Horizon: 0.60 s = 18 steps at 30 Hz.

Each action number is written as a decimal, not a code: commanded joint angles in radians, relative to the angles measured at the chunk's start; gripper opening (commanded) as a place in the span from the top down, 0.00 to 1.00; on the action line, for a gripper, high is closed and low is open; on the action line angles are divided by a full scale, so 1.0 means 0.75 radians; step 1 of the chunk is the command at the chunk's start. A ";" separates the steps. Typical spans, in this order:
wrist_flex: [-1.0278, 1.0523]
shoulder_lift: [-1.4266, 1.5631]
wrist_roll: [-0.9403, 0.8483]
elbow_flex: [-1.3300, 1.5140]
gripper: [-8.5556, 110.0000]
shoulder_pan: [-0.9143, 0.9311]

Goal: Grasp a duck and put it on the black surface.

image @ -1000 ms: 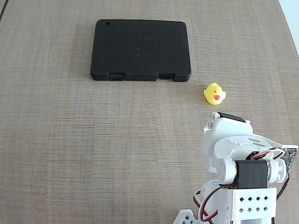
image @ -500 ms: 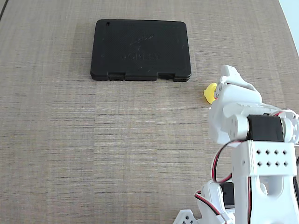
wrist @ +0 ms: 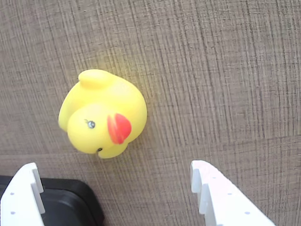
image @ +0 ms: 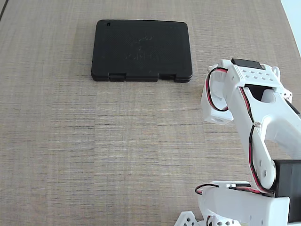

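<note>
In the fixed view the slab (image: 141, 50) lies flat on the table (image: 94, 141) toward the far side, left of the arm (image: 249, 113), which rises from the near right corner and hides the spot beside the slab's right near corner. In the wrist view the duck (wrist: 102, 114) sits on the table, apart from the slab (wrist: 66, 207) at the bottom left, with the gripper (wrist: 115, 188) fingers spread wide below it, touching nothing.
</note>
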 commanded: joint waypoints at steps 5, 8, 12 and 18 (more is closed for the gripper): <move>0.057 -0.184 0.002 -0.139 0.66 0.006; 0.059 -0.194 0.002 -0.145 0.66 0.006; 0.049 -0.194 0.002 -0.149 0.66 0.006; 0.049 -0.227 0.002 -0.229 0.66 0.076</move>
